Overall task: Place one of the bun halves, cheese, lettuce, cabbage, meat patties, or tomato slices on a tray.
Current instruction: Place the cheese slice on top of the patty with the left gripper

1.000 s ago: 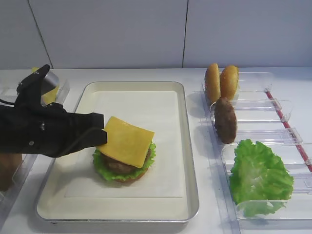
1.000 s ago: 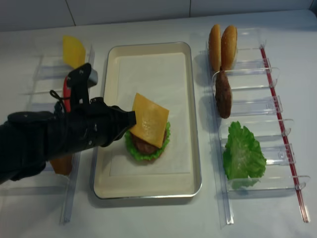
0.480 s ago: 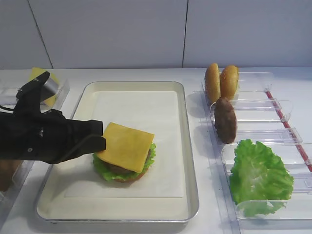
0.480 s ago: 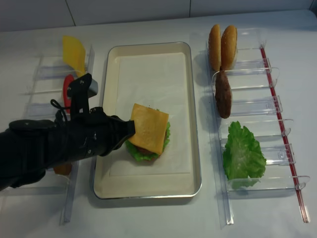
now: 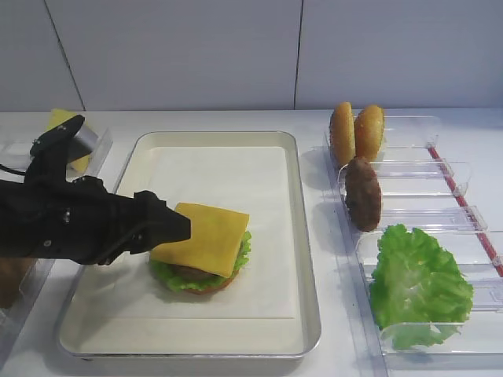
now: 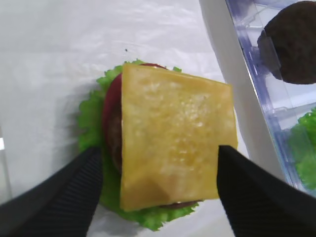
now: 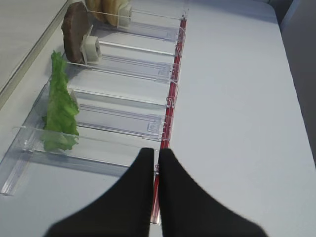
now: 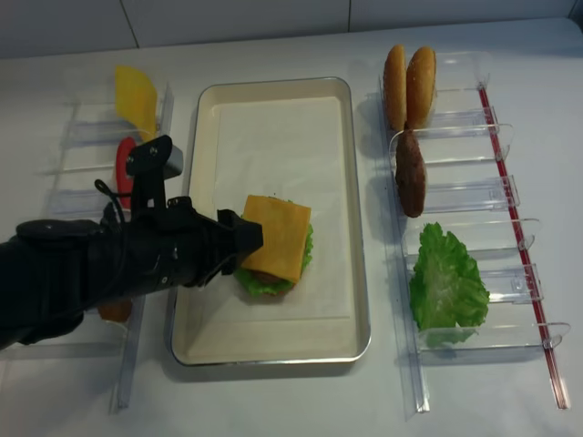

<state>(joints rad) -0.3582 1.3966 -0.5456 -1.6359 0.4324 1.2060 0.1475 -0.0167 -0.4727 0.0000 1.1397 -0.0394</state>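
Note:
The orange-yellow cheese (image 5: 203, 237) (image 6: 173, 138) lies flat on top of a stack on the tray (image 5: 308, 314) (image 8: 361, 273). Under it show lettuce (image 6: 91, 129), a red tomato slice edge (image 6: 110, 98) and a dark meat patty (image 6: 114, 144). My left gripper (image 5: 169, 228) (image 6: 159, 153) (image 8: 246, 238) is open, one finger on either side of the cheese's near edge. The left finger stands apart from the slice and the right fingertip overlaps its corner. My right gripper (image 7: 157, 150) is shut and empty, low over the table beside the clear rack.
The right rack (image 5: 440, 169) holds two upright bun halves (image 5: 357, 132), a meat patty (image 5: 363, 192) and a lettuce leaf (image 5: 416, 287). The left rack holds a paler yellow slice (image 8: 135, 94) and a tomato slice (image 8: 123, 162). A red strip (image 7: 170, 98) edges the right rack.
The cheese went from tilted above the stack to lying flat on it. My left gripper lowered with it and its jaws opened. The right arm's earlier state is not shown.

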